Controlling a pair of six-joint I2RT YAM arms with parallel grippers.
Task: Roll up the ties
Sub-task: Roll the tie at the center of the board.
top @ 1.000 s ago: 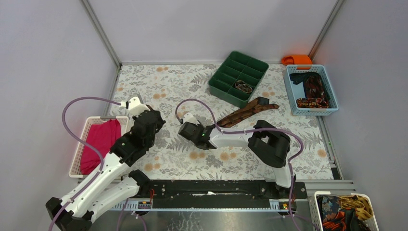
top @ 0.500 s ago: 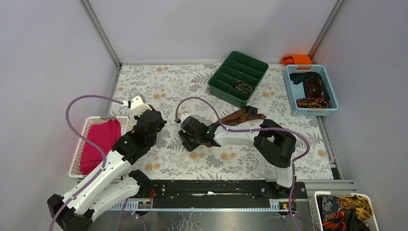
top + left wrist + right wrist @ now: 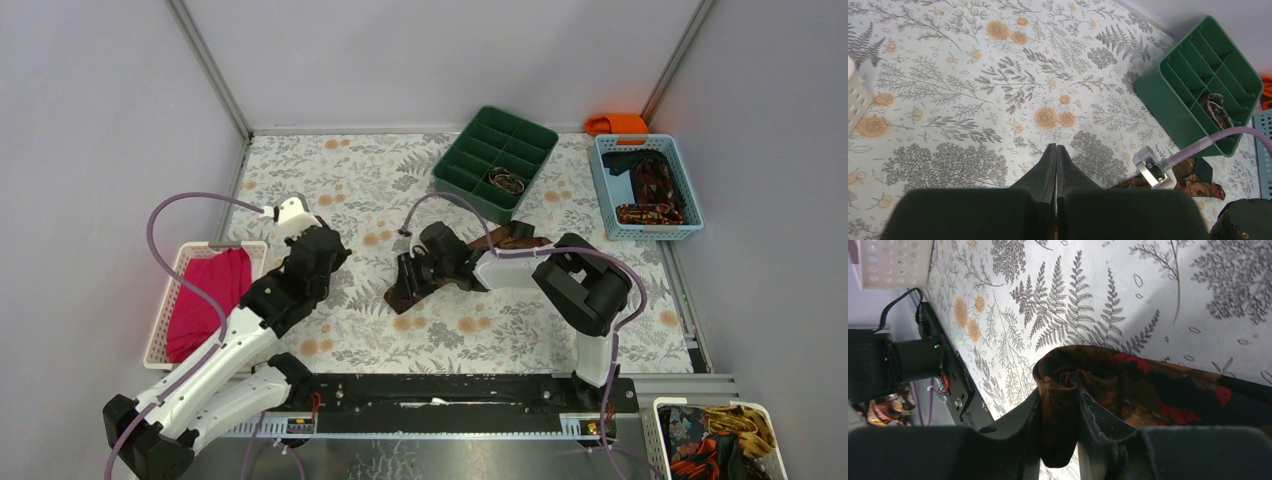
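Mid-roll, by the look of it: brown tie (image 3: 1148,385) w/ red-orange pattern, one end curled into a small coil and pinched between the fingers of R gripper (image 3: 1060,400), low over floral table (image 3: 330,170) near centre. Rest of tie trailing back under R arm toward green tray (image 3: 470,203), far end bunched rather than flat, near tray's front corner but seemingly not touching. L gripper (image 3: 1056,155) pressed together on nothing, hovering over bare table left of the tie, well apart from it. More patterned ties (image 3: 655,180) waiting in blue basket (image 3: 600,190) at far right, so prob. early in the job overall. Risks from here: w/ nothing pinning the tail, a wrist turn likely to drag the whole tie across table instead of winding it, giving a loose, sloppy coil. Bunched far end apt to feed in crooked, w/ risk of coil coning out sideways. Only finger friction holding the core; any easing of the squeeze = coil prob. springing apart. Purple cable (image 3: 1198,146) at R wrist hanging close above the tie, poss. snag on any wrist twist. Also poss. catch of tail on tray corner if pulled that way. Safer w/ L gripper brought over to hold tail taut.
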